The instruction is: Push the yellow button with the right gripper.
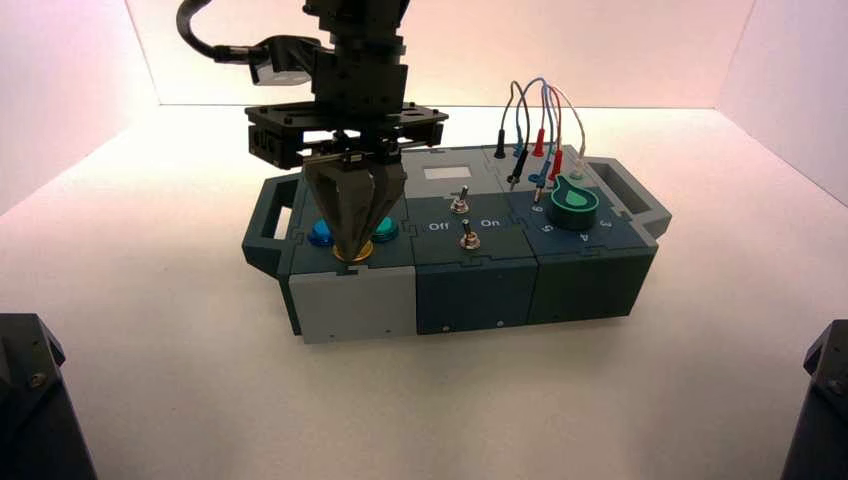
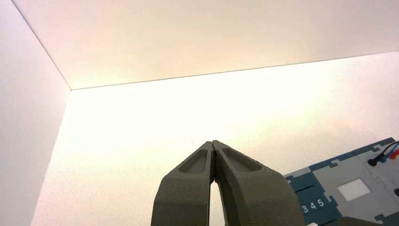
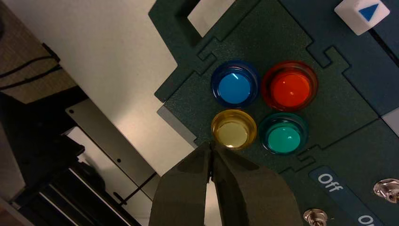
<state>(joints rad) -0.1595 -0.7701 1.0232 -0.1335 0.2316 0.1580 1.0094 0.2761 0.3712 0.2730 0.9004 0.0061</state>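
Observation:
The yellow button [image 3: 234, 129] is a small translucent dome with a golden rim, beside blue [image 3: 234, 84], orange-red [image 3: 289, 86] and teal [image 3: 283, 134] buttons on the box's left end. My right gripper [image 3: 210, 145] is shut and empty, its pointed tip at the yellow button's near edge. In the high view the right gripper [image 1: 353, 244] points straight down onto the yellow button [image 1: 353, 253], hiding all but the rim. I cannot tell whether it presses. My left gripper [image 2: 214, 143] is shut and empty over bare white floor, away from the box.
The box [image 1: 360, 300] has two toggle switches [image 1: 463, 220] by Off and On lettering in the middle. A teal knob [image 1: 574, 203] and plugged wires [image 1: 535, 120] are at its right end. A white slider knob with a blue triangle [image 3: 362, 14] lies beyond the round buttons.

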